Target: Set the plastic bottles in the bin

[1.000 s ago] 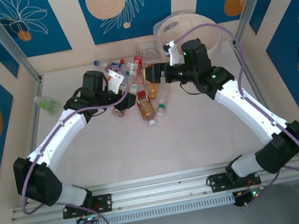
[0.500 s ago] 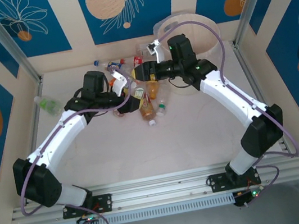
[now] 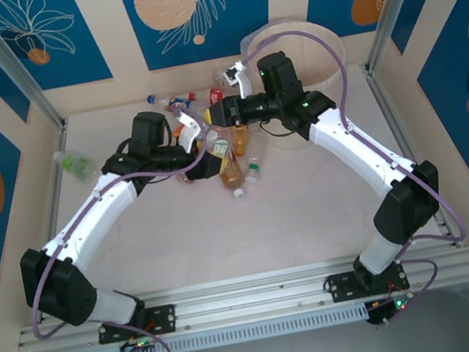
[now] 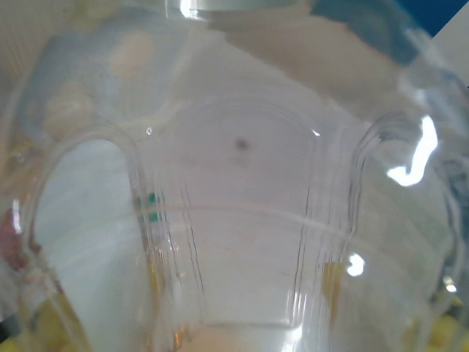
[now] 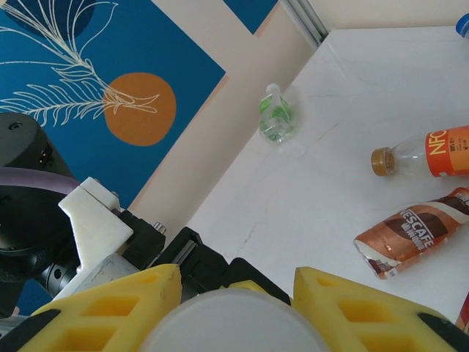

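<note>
A dozen or so plastic bottles [image 3: 230,160] lie heaped at the far middle of the tabletop [image 3: 311,208], and both arms are held well above the heap. The right end effector [image 5: 236,277] is narrow, its yellow pads [image 5: 146,293] pressed either side of a pale round bottle top [image 5: 234,323], apparently gripping it. The bin [image 3: 263,45] stands just behind and to the right of that arm, which is nearer to it than the left arm. A clear ribbed bottle [image 4: 242,220] sits right against the left end effector [image 3: 201,145]; whether it is held, I cannot tell.
</note>
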